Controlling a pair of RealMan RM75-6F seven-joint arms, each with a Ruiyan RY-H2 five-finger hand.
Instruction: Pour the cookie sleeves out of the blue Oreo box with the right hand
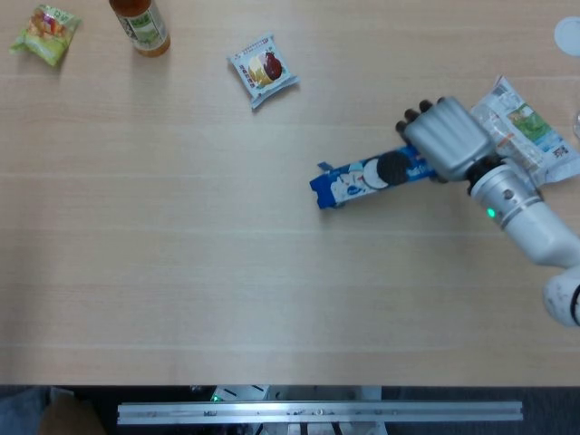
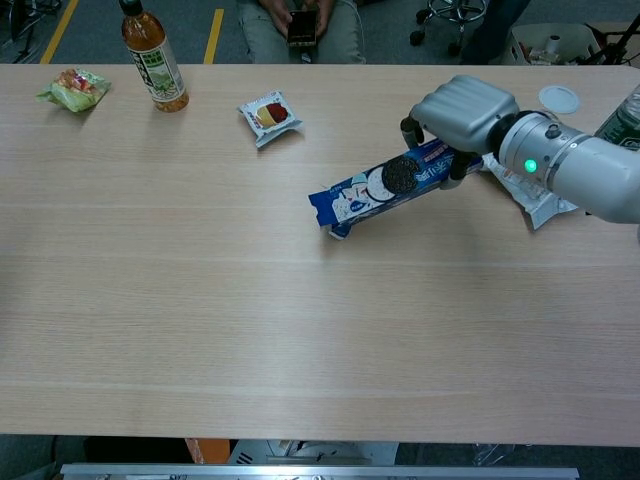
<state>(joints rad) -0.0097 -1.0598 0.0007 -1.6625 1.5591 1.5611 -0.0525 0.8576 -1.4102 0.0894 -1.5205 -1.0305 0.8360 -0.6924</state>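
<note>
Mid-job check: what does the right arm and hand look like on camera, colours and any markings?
The right hand has a smooth silver-grey shell over its back and dark, near-black fingers. Behind it is a silver wrist cuff with a glowing green indicator light, then a white rounded forearm. The left arm is not visible.

We look straight down from the head view onto the wooden table (image 1: 181,272), its near edge and a metal rail (image 1: 317,413) along the bottom of the frame. Our chest view sits lower and faces forward across the same table (image 2: 200,330) at a slant, reaching the floor and a seated person (image 2: 300,25) beyond the far edge. Both views share the tabletop from the brown bottle (image 1: 140,25) (image 2: 153,62) across to the right hand (image 1: 444,140) (image 2: 462,113).
</note>
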